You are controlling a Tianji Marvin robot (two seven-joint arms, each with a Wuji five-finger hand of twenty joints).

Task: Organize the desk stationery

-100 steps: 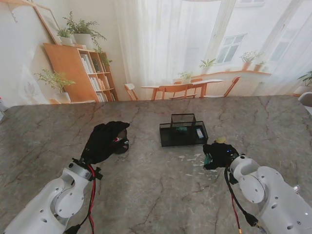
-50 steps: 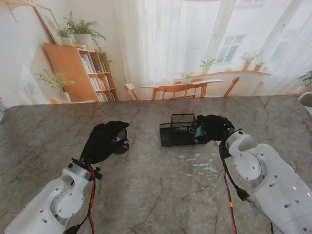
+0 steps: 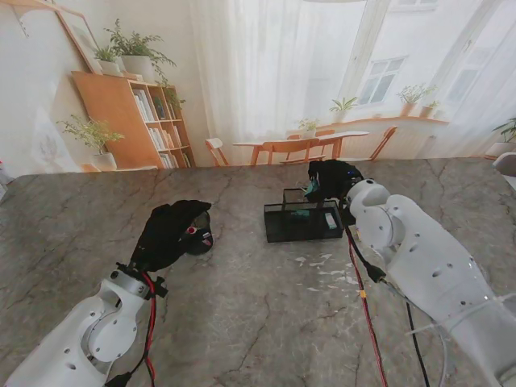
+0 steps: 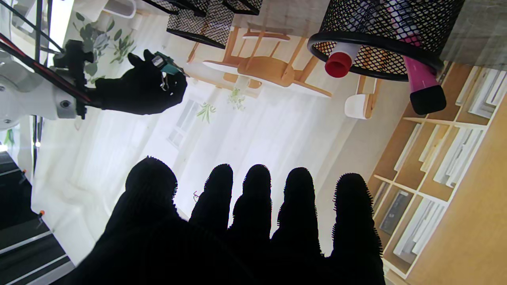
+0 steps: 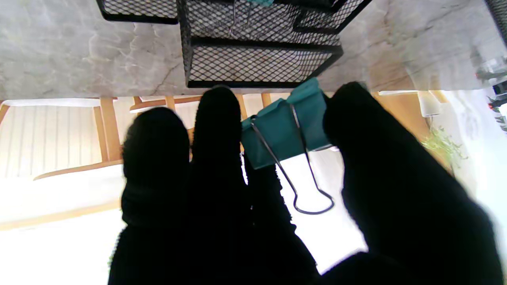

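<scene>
My right hand (image 3: 332,178) is raised over the far right part of the black mesh desk organizer (image 3: 302,221), shut on a teal binder clip (image 5: 286,124) pinched between thumb and fingers. The clip (image 3: 310,187) shows as a teal speck at the hand's left side, and also in the left wrist view (image 4: 168,66). My left hand (image 3: 171,230) is held up off the table and open, fingers spread, next to a round black mesh pen cup (image 4: 390,27) that holds a pink marker (image 4: 422,79) and a red-capped pen (image 4: 338,63). The organizer holds a small white item (image 3: 330,219).
White paper scraps (image 3: 329,272) lie scattered on the marble table (image 3: 242,314) nearer to me than the organizer. The organizer's taller back compartment (image 3: 304,197) stands beside my right hand.
My right hand lifted from the table near the scraps and travelled away from me and leftward, carrying the teal clip up over the organizer's far side. The left hand stayed put.
</scene>
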